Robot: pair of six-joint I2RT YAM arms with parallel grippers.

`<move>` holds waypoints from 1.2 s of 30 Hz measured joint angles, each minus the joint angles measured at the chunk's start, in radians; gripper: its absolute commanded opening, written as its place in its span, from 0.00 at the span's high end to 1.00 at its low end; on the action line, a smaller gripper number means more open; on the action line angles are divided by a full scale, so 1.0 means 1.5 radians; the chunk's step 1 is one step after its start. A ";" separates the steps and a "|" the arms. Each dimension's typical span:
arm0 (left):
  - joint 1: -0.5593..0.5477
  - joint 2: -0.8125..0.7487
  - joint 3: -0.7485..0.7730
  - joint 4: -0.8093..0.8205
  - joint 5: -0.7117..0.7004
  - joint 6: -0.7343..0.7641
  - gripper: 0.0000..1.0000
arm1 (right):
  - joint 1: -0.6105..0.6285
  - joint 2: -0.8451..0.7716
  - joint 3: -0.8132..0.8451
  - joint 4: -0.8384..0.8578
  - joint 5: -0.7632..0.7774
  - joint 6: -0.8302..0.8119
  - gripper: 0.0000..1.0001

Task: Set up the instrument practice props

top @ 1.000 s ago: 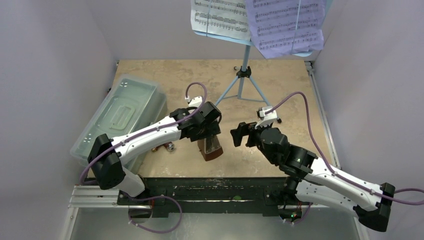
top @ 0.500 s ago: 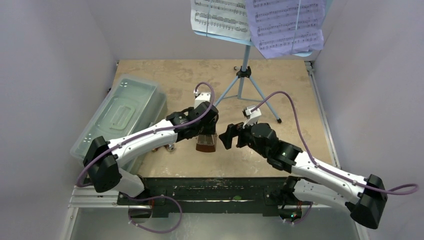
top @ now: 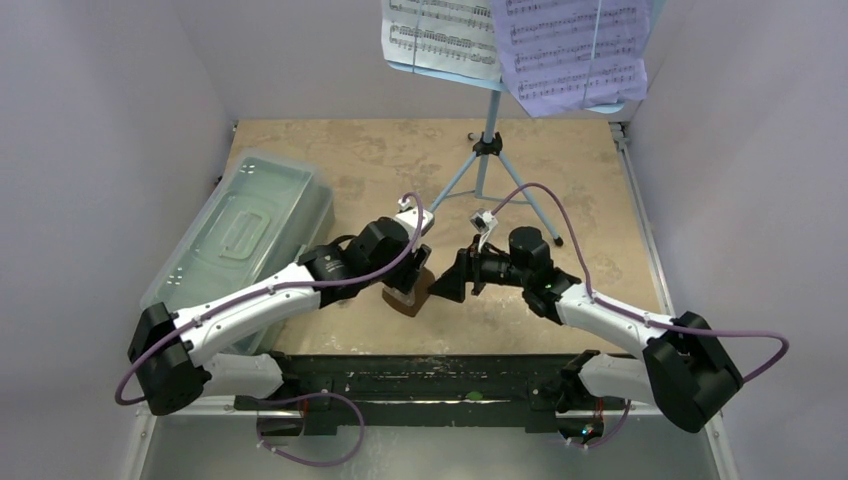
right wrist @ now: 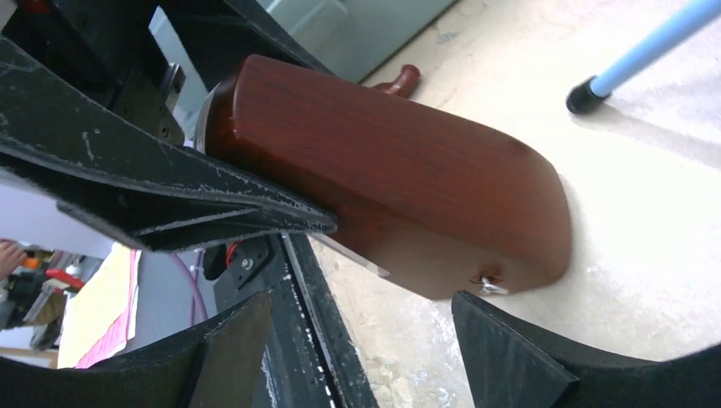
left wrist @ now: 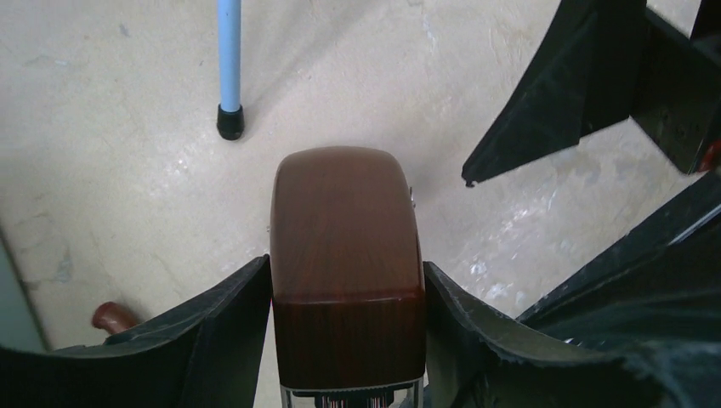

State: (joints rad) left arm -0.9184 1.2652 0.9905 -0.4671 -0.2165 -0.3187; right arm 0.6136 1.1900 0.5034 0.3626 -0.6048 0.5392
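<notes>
The brown pyramid metronome (top: 409,294) lies tilted low over the table's front middle. My left gripper (top: 412,283) is shut on it; in the left wrist view the fingers press both sides of the metronome (left wrist: 347,263). My right gripper (top: 449,285) is open and empty, just right of the metronome, its fingers (right wrist: 519,357) spread beneath the metronome's (right wrist: 400,170) wide end. The light-blue music stand (top: 487,150) stands at the back middle with a white page (top: 440,35) and a lilac page (top: 572,50) on its desk.
A large clear lidded box (top: 240,232) lies at the left. A small brown piece (left wrist: 112,316) lies on the table by the box. A stand foot (left wrist: 229,121) is just beyond the metronome. Grey walls close in left, right and behind.
My left gripper has turned and tipped the metronome toward the table. My right gripper has moved left and turned toward the metronome, close beside it.
</notes>
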 measured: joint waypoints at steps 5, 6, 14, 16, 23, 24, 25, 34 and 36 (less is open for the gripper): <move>-0.001 -0.042 0.002 -0.027 -0.009 0.127 1.00 | -0.002 0.006 -0.015 0.068 -0.030 -0.003 0.26; -0.004 -0.044 0.010 -0.035 -0.018 0.156 1.00 | -0.002 0.012 -0.020 0.086 -0.030 0.001 0.28; -0.072 -0.045 0.097 -0.053 -0.105 0.343 1.00 | -0.003 0.118 -0.027 0.261 -0.022 0.060 0.42; -0.079 -0.043 0.121 -0.055 -0.113 0.362 1.00 | -0.003 0.154 -0.026 0.302 -0.019 0.073 0.43; -0.080 -0.022 0.202 -0.053 -0.142 0.384 1.00 | -0.003 0.227 -0.014 0.389 0.013 0.085 0.45; -0.081 -0.021 0.205 -0.054 -0.141 0.384 1.00 | -0.003 0.231 -0.010 0.400 0.016 0.086 0.45; -0.081 -0.020 0.207 -0.054 -0.141 0.384 1.00 | -0.003 0.235 -0.009 0.412 0.022 0.089 0.45; -0.082 -0.015 0.208 -0.065 -0.141 0.380 1.00 | -0.003 0.230 -0.010 0.493 0.071 0.107 0.53; -0.082 -0.015 0.208 -0.065 -0.140 0.378 1.00 | -0.003 0.226 -0.010 0.497 0.080 0.107 0.54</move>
State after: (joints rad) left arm -1.0412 1.2427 1.3025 -0.5640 -0.4271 0.2485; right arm 0.6094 1.5284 0.4881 1.1080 -0.4850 0.6998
